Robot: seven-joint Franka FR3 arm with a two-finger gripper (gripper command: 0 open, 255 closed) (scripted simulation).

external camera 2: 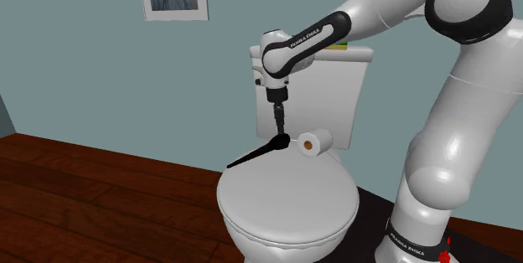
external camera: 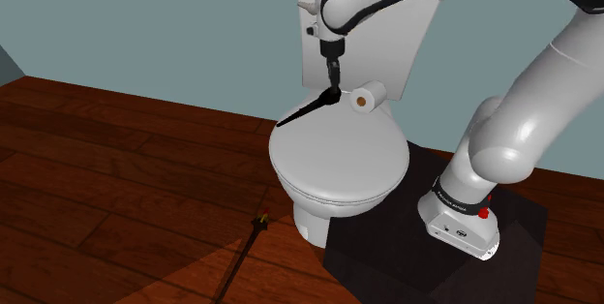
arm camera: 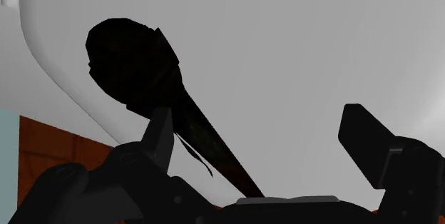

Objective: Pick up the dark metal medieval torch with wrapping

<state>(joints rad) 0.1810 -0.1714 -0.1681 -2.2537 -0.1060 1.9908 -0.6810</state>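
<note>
A black torch [external camera: 308, 110] with a thick head and a tapering handle lies slanted across the back of the white toilet lid [external camera: 339, 162], its pointed end out past the lid's edge. My gripper [external camera: 333, 89] points straight down at the head end, also seen in the second exterior view as gripper [external camera 2: 281, 136] over torch [external camera 2: 256, 154]. In the wrist view the gripper [arm camera: 258, 119] is open: the torch [arm camera: 135, 62] runs close beside one finger [arm camera: 160, 137], while the other finger [arm camera: 364, 144] stands well apart from it. A thin strand of wrapping hangs off the handle.
A toilet roll [external camera: 366, 99] sits at the lid's back, just beside the gripper. The cistern [external camera 2: 348, 94] stands behind, against the blue-grey wall. A dark stick with a yellowish tip [external camera: 257, 223] lies on the wooden floor. The black stand [external camera: 436, 254] is beside the bowl.
</note>
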